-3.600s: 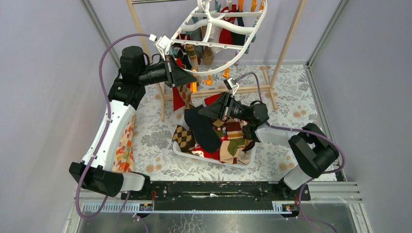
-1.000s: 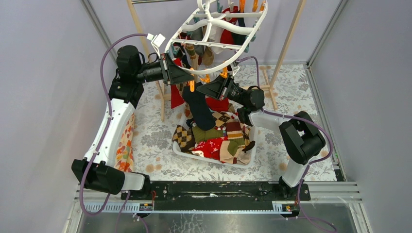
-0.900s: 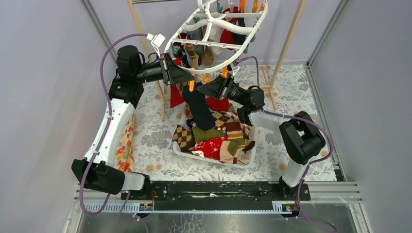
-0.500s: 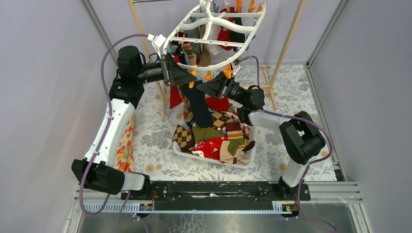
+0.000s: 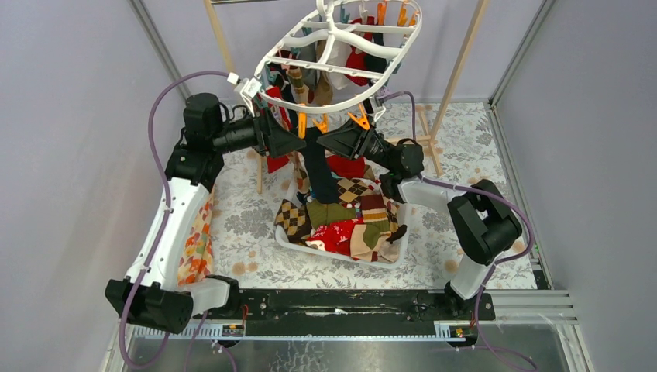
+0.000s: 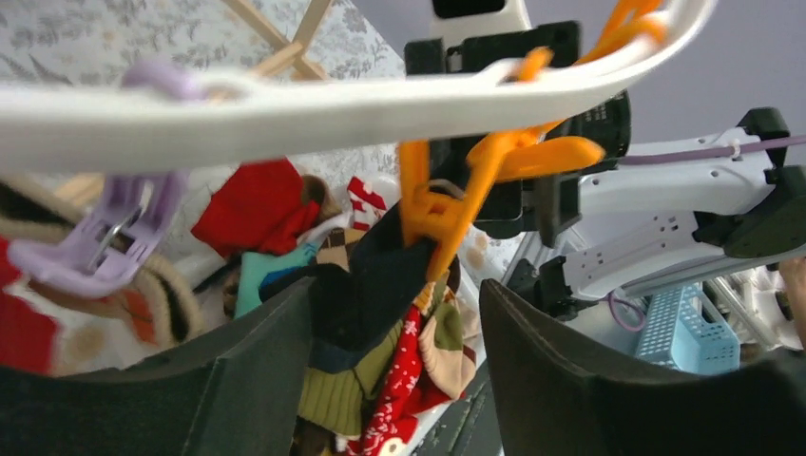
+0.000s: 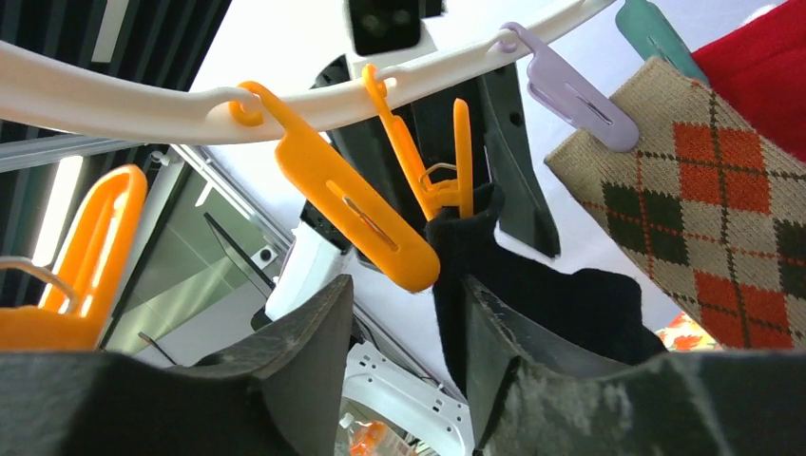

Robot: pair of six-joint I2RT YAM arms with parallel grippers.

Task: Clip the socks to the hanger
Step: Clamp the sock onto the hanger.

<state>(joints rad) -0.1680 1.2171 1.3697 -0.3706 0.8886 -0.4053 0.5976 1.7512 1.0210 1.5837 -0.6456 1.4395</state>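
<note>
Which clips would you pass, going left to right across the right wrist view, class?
In order: cut-off orange clip → long flat orange clip → upright orange clip, biting the dark sock → lilac clip → teal clip.
</note>
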